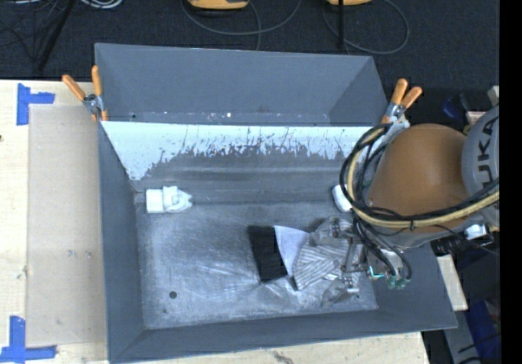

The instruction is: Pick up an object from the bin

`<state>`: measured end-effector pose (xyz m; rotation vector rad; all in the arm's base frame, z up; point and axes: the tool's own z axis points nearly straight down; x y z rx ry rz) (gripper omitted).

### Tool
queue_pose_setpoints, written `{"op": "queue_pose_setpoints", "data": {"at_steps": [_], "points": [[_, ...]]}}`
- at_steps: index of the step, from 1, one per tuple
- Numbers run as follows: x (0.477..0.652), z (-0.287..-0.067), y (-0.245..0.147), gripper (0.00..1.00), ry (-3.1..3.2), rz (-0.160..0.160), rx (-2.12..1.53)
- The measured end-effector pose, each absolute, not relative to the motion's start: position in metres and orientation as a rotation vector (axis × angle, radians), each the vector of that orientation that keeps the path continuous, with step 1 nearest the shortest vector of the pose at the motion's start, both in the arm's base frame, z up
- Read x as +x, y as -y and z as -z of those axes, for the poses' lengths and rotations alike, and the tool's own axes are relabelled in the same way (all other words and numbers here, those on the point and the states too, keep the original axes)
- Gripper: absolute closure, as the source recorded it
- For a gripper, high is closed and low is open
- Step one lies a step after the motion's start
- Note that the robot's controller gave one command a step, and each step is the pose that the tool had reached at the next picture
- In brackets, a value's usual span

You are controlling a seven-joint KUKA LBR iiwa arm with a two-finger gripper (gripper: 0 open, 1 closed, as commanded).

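My gripper [351, 266] is low in the bin's right front part, under the arm's orange dome. Right beside it on the left lies a grey-and-white ridged, crumpled packet [308, 263], which reaches up to the gripper; whether they touch I cannot tell. A black oblong block [266, 253] lies against the packet's left side, near the middle of the floor. A small white blocky thing [167, 201] rests alone at the far left, close to the back slope.
The arm with its cables comes in over the right rim. The bin's sloping walls close in around the floor; bare floor stretches between the white thing and the black block and along the front left.
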<state>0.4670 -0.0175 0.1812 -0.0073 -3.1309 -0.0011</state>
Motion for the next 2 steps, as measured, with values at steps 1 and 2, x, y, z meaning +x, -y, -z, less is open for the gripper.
{"op": "queue_pose_setpoints", "data": {"at_steps": [1,2], "points": [[0.469,-0.185,0.018,0.00,3.139,0.000,-0.006],[0.487,-0.076,0.024,1.00,3.132,0.001,-0.086]]}}
